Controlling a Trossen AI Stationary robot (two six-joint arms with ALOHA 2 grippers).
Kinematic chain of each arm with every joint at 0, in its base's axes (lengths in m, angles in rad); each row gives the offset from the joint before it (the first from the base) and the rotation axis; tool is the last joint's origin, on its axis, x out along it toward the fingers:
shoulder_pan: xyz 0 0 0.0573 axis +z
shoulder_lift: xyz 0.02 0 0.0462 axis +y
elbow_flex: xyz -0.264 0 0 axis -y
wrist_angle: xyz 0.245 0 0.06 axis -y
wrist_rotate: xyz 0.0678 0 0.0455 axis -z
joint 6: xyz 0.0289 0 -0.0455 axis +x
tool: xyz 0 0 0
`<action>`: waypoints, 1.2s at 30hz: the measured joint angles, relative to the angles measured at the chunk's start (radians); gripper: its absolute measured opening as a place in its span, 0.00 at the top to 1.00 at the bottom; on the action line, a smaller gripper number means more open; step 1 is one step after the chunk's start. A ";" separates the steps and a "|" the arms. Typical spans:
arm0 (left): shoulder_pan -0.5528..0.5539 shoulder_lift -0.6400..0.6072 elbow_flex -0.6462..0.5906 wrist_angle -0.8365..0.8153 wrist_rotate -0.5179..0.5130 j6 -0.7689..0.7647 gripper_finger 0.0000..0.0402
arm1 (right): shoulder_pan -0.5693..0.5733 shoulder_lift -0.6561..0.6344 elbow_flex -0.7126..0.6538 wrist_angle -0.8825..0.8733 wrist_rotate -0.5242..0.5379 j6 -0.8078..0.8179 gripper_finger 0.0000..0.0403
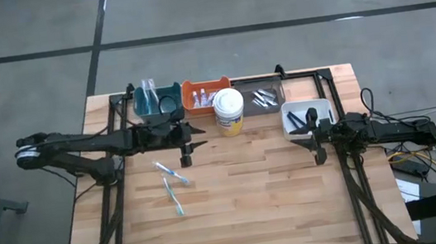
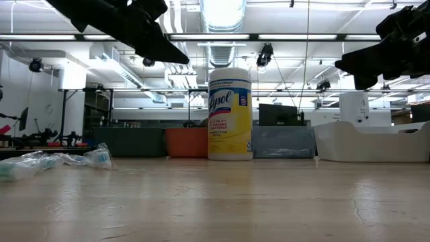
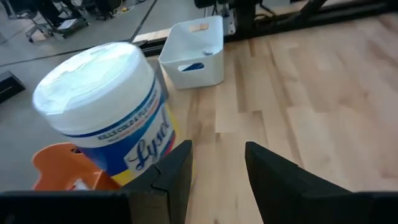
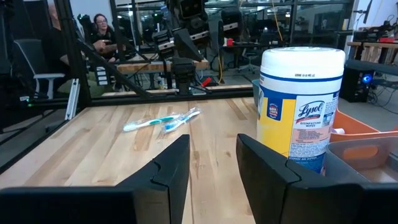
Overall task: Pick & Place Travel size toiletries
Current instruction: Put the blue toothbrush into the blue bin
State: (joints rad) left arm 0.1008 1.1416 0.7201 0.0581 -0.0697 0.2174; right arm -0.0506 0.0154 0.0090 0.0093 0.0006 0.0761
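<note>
Two teal-blue toothbrushes in clear wrappers (image 1: 172, 182) lie flat on the wooden table, left of its middle; they also show in the right wrist view (image 4: 158, 120) and the low view (image 2: 54, 161). My left gripper (image 1: 190, 142) hangs open above the table just beyond them, beside the wipes canister (image 1: 229, 110), with nothing between its fingers (image 3: 217, 155). My right gripper (image 1: 313, 137) waits open and level at the right, next to the white bin (image 1: 307, 117), and is empty too (image 4: 212, 146). Small tubes lie in the orange bin (image 1: 206, 96), silver pieces in the grey bin (image 1: 265, 97).
A teal bin (image 1: 157, 100) stands left of the orange one in a row along the far edge. The tall white and yellow canister (image 2: 230, 113) stands upright in front of that row. Bare wood stretches across the near half of the table (image 1: 254, 209).
</note>
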 joint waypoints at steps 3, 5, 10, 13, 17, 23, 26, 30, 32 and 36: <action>-0.015 0.000 -0.008 0.039 0.001 -0.039 0.62 | 0.000 0.000 0.000 0.000 0.000 0.002 0.68; -0.022 0.000 -0.008 0.065 0.002 -0.057 0.62 | 0.000 0.000 0.000 0.000 0.000 0.000 0.69; -0.026 0.000 -0.008 0.118 0.009 -0.060 0.62 | 0.000 0.000 0.000 0.000 0.000 0.000 0.70; -0.028 0.000 -0.008 0.090 0.035 -0.061 0.62 | 0.000 0.000 0.000 0.000 0.000 0.002 0.71; -0.039 0.000 -0.008 -0.014 0.080 -0.045 0.62 | 0.000 0.000 0.000 0.000 0.000 0.002 0.71; -0.065 -0.001 0.000 -0.305 0.091 -0.018 0.62 | 0.000 0.000 0.000 0.000 0.000 0.002 0.69; -0.092 -0.001 -0.006 -0.417 0.092 -0.029 0.62 | 0.000 0.000 0.000 0.000 0.000 0.001 0.68; -0.124 0.001 -0.021 -0.505 0.093 -0.033 0.62 | 0.000 0.000 0.000 0.000 0.000 0.000 0.68; -0.134 0.001 -0.032 -0.502 0.093 -0.033 0.62 | 0.000 0.000 0.000 0.000 0.000 0.002 0.68; -0.145 0.001 -0.055 -0.496 0.093 -0.033 0.62 | 0.000 0.000 0.000 0.000 0.000 0.001 0.69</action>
State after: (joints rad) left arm -0.0441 1.1427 0.6650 -0.4377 0.0235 0.1844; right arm -0.0505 0.0154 0.0090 0.0093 0.0007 0.0773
